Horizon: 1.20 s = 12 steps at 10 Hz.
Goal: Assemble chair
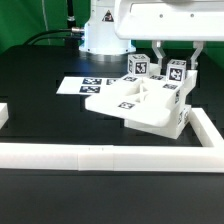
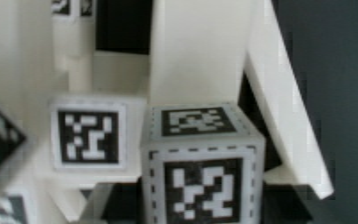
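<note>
The partly joined chair point(image 1: 148, 112), a chunky white piece with square tags, lies to the exterior view's right of the table's middle. Two small tagged cubes sit on top of it, at its back edge. My gripper point(image 1: 177, 66) reaches down over the right-hand cube point(image 1: 177, 73), one finger on each side of it. In the wrist view that cube point(image 2: 202, 150) fills the space between the fingertips point(image 2: 288, 196), and my gripper point(image 2: 202, 208) is shut on it. The other cube point(image 2: 91, 135) stands close beside it, and a white chair panel point(image 2: 286, 95) rises on the far side.
The marker board point(image 1: 88, 88) lies flat behind the chair on the exterior view's left. A long white border rail point(image 1: 100, 155) runs along the front and turns up the right side point(image 1: 206, 125). The arm's white base point(image 1: 100, 35) stands at the back.
</note>
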Available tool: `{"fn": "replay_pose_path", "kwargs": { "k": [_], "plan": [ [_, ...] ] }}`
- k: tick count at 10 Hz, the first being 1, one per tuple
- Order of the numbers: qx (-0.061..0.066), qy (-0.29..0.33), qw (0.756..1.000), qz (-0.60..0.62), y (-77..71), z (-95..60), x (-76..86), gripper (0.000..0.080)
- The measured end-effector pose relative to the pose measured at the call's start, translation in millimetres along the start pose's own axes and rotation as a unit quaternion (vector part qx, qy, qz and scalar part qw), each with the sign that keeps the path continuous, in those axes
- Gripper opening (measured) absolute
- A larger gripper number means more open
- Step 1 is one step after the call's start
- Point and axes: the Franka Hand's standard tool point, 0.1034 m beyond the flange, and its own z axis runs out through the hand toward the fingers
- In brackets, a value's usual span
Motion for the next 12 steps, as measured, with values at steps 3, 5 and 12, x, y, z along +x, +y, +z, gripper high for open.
{"fn": "replay_pose_path", "kwargs": {
  "k": [3,5,12],
  "plan": [
    [0.001,0.002,0.995,0.097,1.0,0.0,0.4,0.0284],
    [0.0,0.0,0.989,0.147,1.3,-0.2,-0.4,0.0284],
    [0.022,-0.025,0.98,0.198,-21.7,-57.4,-1.9,0.0647]
  ]
}}
